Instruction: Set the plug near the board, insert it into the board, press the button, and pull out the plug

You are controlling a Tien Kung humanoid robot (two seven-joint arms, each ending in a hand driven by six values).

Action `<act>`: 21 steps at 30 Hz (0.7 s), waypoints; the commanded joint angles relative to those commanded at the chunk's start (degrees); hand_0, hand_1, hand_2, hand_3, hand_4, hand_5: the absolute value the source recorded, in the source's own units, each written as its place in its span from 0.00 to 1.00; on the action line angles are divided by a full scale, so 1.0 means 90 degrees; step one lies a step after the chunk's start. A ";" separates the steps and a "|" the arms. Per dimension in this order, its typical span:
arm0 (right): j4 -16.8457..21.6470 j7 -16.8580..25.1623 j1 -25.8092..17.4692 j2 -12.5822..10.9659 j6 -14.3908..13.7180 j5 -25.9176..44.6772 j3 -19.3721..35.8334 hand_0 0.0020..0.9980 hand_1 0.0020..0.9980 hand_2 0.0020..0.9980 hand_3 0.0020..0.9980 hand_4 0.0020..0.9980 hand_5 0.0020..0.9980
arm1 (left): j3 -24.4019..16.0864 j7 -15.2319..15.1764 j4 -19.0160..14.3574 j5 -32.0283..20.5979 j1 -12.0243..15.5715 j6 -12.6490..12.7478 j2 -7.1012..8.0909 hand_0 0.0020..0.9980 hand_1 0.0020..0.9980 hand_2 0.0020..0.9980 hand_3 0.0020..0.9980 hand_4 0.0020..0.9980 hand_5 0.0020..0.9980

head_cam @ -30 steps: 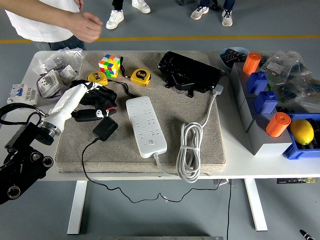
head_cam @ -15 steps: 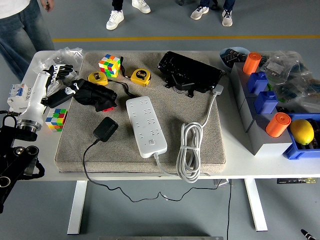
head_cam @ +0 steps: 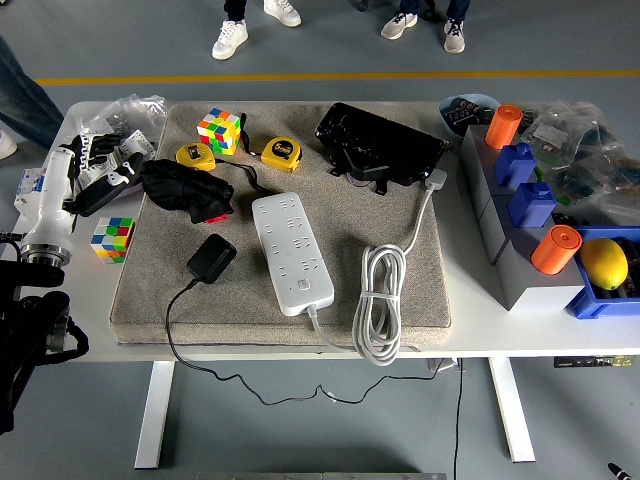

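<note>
On the grey mat (head_cam: 430,290) covering the white worktop (head_cam: 560,340) lie a scrambled puzzle cube (head_cam: 220,130), two yellow tape measures (head_cam: 281,153), a black pouch (head_cam: 380,145), while orange-capped cylinders (head_cam: 555,248) and blue blocks (head_cam: 530,203) sit in grey holders beside a lemon (head_cam: 604,263).

Bright, even overhead light; soft shadows, sharp focus.
</note>
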 joint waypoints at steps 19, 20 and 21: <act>0.0007 -0.0017 0.0017 -0.0036 -0.0021 -0.0013 -0.0079 0.61 0.63 0.65 0.55 1.00 0.47 | -0.0161 0.0164 0.0061 0.0146 0.0062 -0.0036 -0.0029 0.70 0.70 0.67 0.61 0.88 0.44; 0.0007 -0.0019 0.0013 -0.0034 -0.0022 -0.0014 -0.0082 0.61 0.63 0.65 0.55 1.00 0.47 | -0.0152 0.0169 0.0065 0.0143 0.0065 -0.0037 -0.0035 0.70 0.70 0.67 0.61 0.88 0.44; 0.0006 -0.0020 0.0009 -0.0031 -0.0024 -0.0017 -0.0086 0.61 0.63 0.65 0.55 1.00 0.47 | -0.0145 0.0169 0.0073 0.0137 0.0075 -0.0037 -0.0045 0.70 0.70 0.67 0.61 0.88 0.44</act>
